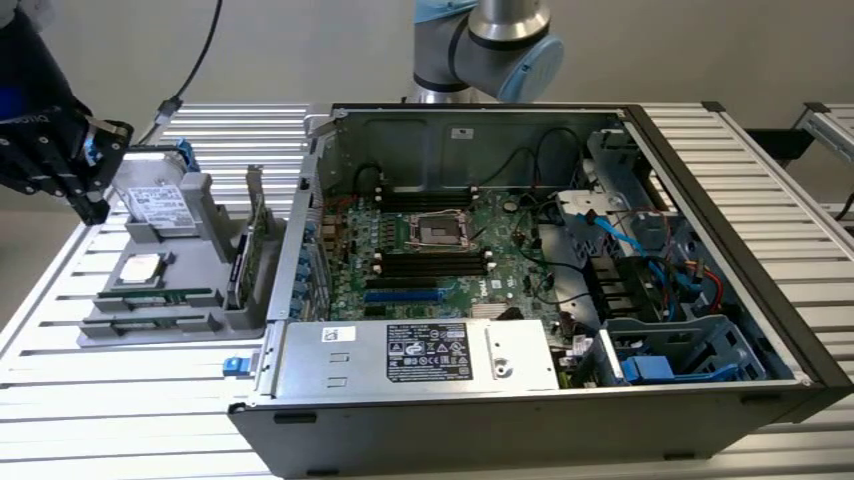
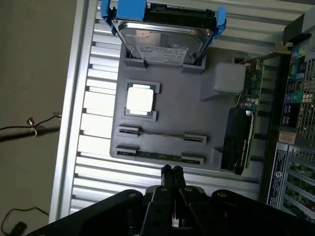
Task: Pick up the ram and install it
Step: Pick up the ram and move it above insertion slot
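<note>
Ram (image 2: 157, 155) not yet lifted: lies in slot of gray tray (image 2: 197, 115), near tray's edge. Your pincer (image 2: 171, 170) clenched, empty, hovers just beside that edge, near ram. You have pickup and install both left.

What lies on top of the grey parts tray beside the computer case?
On the grey tray: a hard drive in a blue bracket, a silver processor, ram in slots, and an expansion card on edge. The tray surface beneath the drive is covered.
</note>
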Available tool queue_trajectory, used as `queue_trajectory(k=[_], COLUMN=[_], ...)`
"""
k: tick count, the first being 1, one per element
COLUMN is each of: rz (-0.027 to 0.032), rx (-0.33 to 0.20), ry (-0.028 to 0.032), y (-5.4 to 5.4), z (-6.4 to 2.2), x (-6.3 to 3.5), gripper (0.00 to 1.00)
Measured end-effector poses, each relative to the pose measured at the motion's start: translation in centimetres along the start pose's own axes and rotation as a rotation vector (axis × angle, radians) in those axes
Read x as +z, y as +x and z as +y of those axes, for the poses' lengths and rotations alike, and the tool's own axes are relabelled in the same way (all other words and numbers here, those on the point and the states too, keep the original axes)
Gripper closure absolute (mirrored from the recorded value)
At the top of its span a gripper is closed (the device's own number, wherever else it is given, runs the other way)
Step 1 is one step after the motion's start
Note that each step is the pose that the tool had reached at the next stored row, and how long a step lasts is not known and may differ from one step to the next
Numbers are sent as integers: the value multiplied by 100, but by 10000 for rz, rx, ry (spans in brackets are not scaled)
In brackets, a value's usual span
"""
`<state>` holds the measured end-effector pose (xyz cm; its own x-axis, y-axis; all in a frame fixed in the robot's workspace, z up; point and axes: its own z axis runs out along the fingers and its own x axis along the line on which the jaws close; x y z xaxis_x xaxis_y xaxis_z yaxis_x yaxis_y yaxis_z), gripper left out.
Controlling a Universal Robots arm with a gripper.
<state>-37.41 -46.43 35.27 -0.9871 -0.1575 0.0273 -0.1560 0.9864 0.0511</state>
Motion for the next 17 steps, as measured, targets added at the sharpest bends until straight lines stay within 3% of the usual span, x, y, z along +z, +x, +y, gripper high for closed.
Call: queue_trajectory(k=[17], rz=[156], rx=[-3093], ry=[61], y=[-4], z=[-6], x=[107], gripper=[90])
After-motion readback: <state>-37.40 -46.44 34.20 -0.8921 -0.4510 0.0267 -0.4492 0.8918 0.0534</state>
